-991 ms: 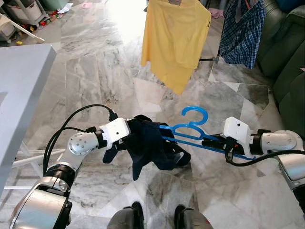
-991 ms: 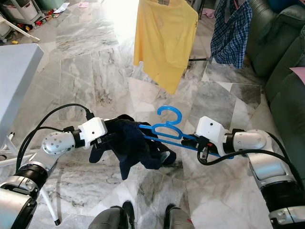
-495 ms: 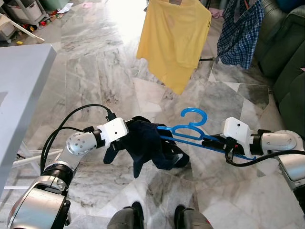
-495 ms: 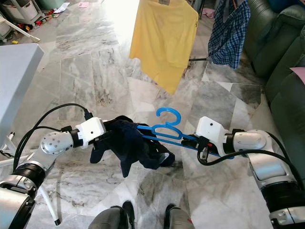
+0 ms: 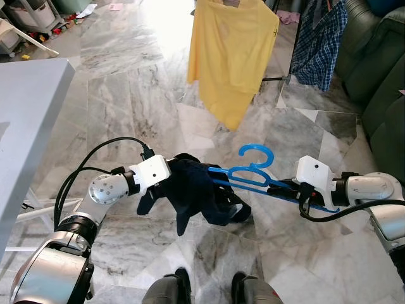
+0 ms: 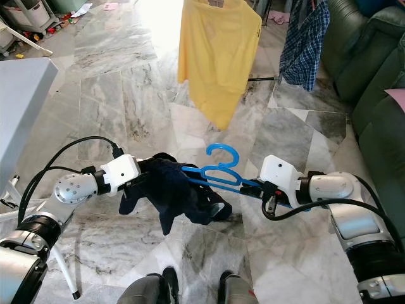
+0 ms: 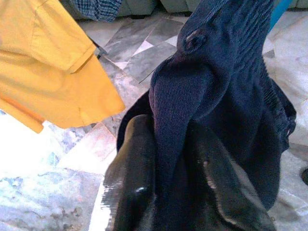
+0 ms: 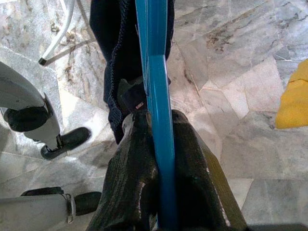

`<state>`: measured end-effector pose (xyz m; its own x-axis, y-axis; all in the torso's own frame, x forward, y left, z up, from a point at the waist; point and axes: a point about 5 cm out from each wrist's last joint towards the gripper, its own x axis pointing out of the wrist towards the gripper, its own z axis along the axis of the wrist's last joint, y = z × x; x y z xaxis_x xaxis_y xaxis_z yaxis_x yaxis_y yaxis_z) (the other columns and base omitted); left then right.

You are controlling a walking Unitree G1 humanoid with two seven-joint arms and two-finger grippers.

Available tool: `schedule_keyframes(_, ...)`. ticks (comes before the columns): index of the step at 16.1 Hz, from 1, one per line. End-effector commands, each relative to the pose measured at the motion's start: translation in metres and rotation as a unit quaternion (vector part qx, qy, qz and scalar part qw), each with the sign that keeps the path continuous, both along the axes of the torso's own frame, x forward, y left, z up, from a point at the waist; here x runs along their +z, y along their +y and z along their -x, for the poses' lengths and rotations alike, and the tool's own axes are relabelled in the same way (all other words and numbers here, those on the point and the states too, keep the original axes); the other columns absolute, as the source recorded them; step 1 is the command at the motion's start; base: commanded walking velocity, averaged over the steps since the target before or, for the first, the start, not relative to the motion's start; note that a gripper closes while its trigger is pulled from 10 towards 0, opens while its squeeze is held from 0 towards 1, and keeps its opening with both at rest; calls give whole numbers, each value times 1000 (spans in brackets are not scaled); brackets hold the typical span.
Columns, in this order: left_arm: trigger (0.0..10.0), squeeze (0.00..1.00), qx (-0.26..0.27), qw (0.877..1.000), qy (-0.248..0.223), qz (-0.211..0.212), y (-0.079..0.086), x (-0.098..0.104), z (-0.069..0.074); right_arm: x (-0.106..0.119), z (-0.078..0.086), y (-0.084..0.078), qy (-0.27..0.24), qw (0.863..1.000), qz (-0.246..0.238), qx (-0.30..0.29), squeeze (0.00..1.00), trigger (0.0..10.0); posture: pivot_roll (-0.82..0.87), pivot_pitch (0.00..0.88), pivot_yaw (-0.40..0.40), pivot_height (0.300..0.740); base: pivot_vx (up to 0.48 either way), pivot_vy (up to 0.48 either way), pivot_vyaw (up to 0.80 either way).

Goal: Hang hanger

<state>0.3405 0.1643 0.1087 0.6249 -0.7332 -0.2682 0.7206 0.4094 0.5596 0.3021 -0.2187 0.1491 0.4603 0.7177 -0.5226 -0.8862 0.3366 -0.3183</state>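
The blue hanger (image 5: 256, 174) is held level in front of the robot, above the marble floor (image 5: 126, 82), between its 2 arms, with its hook pointing toward 12 o'clock. A dark navy garment (image 5: 193, 193) is bunched over the hanger's 9 o'clock end and droops below it.

The left hand (image 7: 168, 192) comes in from 9 o'clock and is clenched on a fold of the navy garment; in the left wrist view the cloth is pinched between the 2 black fingers (image 7: 132, 183). The right hand (image 8: 161, 168) comes in from 3 o'clock and is clamped on the hanger's blue bar, which runs straight between its fingers (image 8: 134, 168) in the right wrist view, with the garment hanging off the bar just beyond the fingertips.

At 12 o'clock, well apart from the hanger, a yellow shirt (image 5: 231, 54) hangs with its hem clear of the floor. At about 1 o'clock a blue plaid shirt (image 5: 319, 41) hangs beside it, near a dark green sofa (image 5: 380, 76) that runs along the 3 o'clock edge. A pale grey counter (image 5: 25, 120) fills the 9 o'clock side, with a white leg (image 5: 47, 212) angled beneath it. The robot's 2 dark feet (image 5: 180, 282) stand on the marble at 6 o'clock, directly below the garment.
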Motion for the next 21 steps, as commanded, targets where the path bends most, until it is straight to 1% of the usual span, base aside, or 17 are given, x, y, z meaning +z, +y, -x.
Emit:
schedule_keyframes(1,0,0,65,997,40,-16,29,-16,6,15,0,-3,-30,999,-23,-2,0,0,-136,227,85,740,0,0,0)
schedule_keyframes(2,4902,0,65,997,39,-18,29,-16,6,14,0,-2,-30,999,-24,-3,0,0,-136,227,84,740,0,0,0)
schedule_keyframes(3,4902,0,65,997,38,-20,29,-16,6,13,-1,-2,-30,999,-25,-3,0,0,-136,227,84,740,0,0,0)
schedule_keyframes(4,10000,1000,69,997,44,-9,29,-17,6,11,-1,0,-28,999,-27,-3,0,0,-133,228,84,740,0,0,0)
schedule_keyframes(5,10000,1000,71,996,47,-1,29,-17,6,10,0,2,-28,999,-28,-3,0,0,-133,228,84,740,0,0,0)
schedule_keyframes(7,10000,1000,54,997,53,0,26,-17,8,8,-1,5,-29,999,-31,-3,0,0,-132,231,84,740,0,0,0)
schedule_keyframes(8,10000,1000,29,998,52,-12,25,-16,9,8,-2,5,-31,999,-31,-5,0,0,-131,231,79,740,0,0,0)
schedule_keyframes(9,10000,1000,16,998,48,-20,24,-14,9,7,-2,6,-32,999,-31,-6,0,0,-131,231,79,740,0,0,0)
schedule_keyframes(10,10000,1000,13,999,47,-22,24,-13,9,7,-3,6,-32,999,-30,-7,0,0,-131,231,79,740,0,0,0)
schedule_keyframes(11,10000,1000,5,999,36,-27,26,-5,6,6,-4,7,-35,999,-28,-9,0,0,-127,232,79,740,0,0,0)
schedule_keyframes(14,10000,1000,-3,999,23,-29,27,4,2,5,-7,10,-43,998,-32,-14,0,0,-127,232,79,740,0,0,0)
schedule_keyframes(16,10000,1000,-20,999,16,-31,21,4,3,4,-8,12,-46,998,-36,-15,0,0,-118,235,83,740,0,0,0)
schedule_keyframes(18,10000,1000,-19,1000,4,-19,18,9,1,4,-8,12,-47,998,-36,-14,0,0,-120,237,82,740,0,0,0)
schedule_keyframes(21,10000,1000,-21,999,-6,-23,19,18,-3,4,-9,11,-48,998,-34,-15,0,0,-120,236,81,740,0,0,0)
